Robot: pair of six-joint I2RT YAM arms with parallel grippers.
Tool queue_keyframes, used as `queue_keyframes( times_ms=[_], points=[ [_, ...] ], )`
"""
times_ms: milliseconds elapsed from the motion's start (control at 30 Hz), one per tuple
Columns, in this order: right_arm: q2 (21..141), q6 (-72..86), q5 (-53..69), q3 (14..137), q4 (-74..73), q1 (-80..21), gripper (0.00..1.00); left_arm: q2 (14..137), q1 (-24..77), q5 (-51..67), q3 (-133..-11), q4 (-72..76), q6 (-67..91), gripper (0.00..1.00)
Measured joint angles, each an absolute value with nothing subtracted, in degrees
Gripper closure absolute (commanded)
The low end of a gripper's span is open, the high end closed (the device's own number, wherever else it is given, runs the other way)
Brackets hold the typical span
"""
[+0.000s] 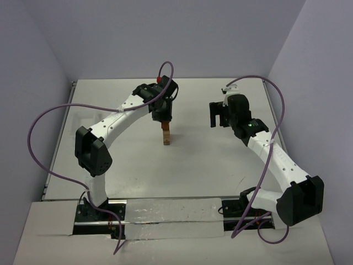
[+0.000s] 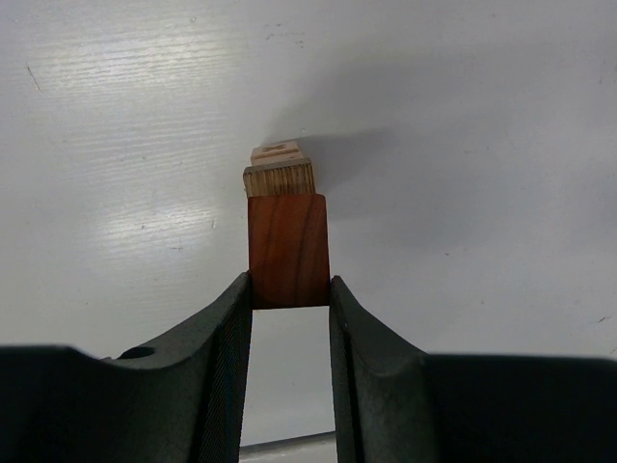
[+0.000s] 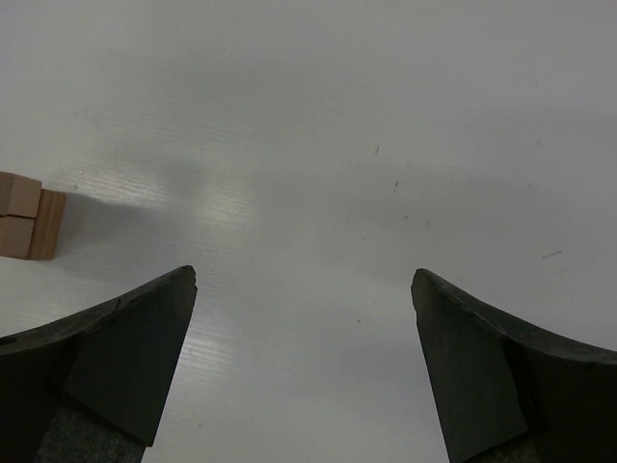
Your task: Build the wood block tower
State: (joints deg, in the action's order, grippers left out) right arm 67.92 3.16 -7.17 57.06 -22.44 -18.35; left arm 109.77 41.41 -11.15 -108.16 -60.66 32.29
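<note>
Left claw [image 2: 289, 289] is doing the work here. It's pinching a reddish-brown block [image 2: 288, 251] by two opposite sides, jaws closed in to just the block's width, which is leaving the bottom face free to land flat. Looking past that block from the wrist camera, a tan block [image 2: 279, 178] with a striped ply edge is showing right under it, with another pale one peeking out beyond. So the claw is hanging pretty much straight over the tower [image 1: 166, 136], maybe a touch off to one side. I can't tell whether the held block is already sitting on the stack or hovering just above it. The tower itself is standing out in the middle of the white worktop [image 1: 209, 160], one block wide. I'm guessing the next bit is lining it up square before letting go, since a column that skinny will tip easily. Further over, the right claw [image 1: 216, 115] is hanging with its jaws spread wide and nothing in them. It's well apart from the tower, which is only catching the left edge of its camera, so I'd say it's parked out of the way.
</note>
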Motion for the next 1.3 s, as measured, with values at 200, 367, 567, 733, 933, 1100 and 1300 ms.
queue_keyframes(
  times_ms=[200,367,567,733,933,1100,1300],
  points=[
    [68.1,3.2,-6.4,57.2,-22.8,-18.1,0.0,110.5,41.4,-10.9,-109.2,-60.9,32.6,0.98],
    [68.8,3.2,-6.2,57.4,-22.9,-18.1,0.0,110.5,41.4,-10.6,-109.2,-60.9,32.6,0.92],
    [69.1,3.2,-6.0,57.5,-23.3,-18.1,0.0,110.7,41.1,-10.2,-109.2,-60.9,32.8,0.89],
    [69.3,3.2,-5.9,57.8,-23.4,-18.1,0.0,110.8,40.4,-10.1,-109.2,-60.9,32.8,0.88],
    [69.4,3.2,-5.9,57.9,-23.5,-18.1,0.0,111.2,39.9,-9.8,-109.2,-60.9,32.8,0.85],
    [69.7,3.2,-5.9,57.9,-23.6,-18.1,0.0,111.4,39.9,-9.3,-109.6,-61.0,32.8,0.85],
    [69.8,3.3,-5.8,57.9,-23.6,-18.1,0.0,111.4,39.9,-8.6,-109.8,-61.1,32.8,0.87]
  ],
)
